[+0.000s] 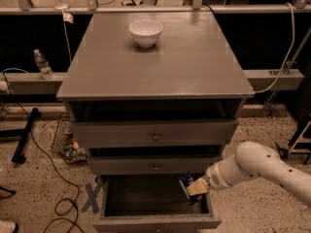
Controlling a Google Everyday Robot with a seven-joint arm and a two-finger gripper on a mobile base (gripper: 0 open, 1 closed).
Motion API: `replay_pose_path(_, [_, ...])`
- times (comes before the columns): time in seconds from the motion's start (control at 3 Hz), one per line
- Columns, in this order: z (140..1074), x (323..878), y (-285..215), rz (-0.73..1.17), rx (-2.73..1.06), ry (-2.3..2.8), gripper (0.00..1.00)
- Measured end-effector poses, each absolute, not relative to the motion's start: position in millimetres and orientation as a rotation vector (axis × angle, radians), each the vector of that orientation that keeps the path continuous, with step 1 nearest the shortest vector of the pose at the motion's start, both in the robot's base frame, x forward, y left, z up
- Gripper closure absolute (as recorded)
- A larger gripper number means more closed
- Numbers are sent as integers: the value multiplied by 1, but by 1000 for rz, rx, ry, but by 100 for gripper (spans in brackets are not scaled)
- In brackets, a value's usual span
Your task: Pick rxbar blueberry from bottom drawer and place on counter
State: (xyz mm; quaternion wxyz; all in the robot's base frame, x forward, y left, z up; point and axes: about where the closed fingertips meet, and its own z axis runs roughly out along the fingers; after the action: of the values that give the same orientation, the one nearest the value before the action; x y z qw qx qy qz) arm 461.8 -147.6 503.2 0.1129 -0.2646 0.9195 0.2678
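The bottom drawer (146, 198) is pulled open below two shallower knobbed drawers, and its inside is dark. My gripper (192, 188) is at the drawer's right side, above its interior. It is shut on the rxbar blueberry (186, 182), a small dark bar that sticks up from the fingers. The white arm (262, 168) reaches in from the right. The counter (160, 62) is the broad grey top of the cabinet, well above the gripper.
A white bowl (146, 32) stands at the back middle of the counter. A water bottle (43, 64) stands on a ledge at the left. Cables and a wire basket (65, 142) lie on the floor to the left.
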Motion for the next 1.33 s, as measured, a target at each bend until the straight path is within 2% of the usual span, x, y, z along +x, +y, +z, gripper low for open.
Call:
replay_pose_path(0.67, [528,461,-145,786,-857,2642,100])
replay_pose_path(1.33, [609,467,-119,687,-1179,2509,100])
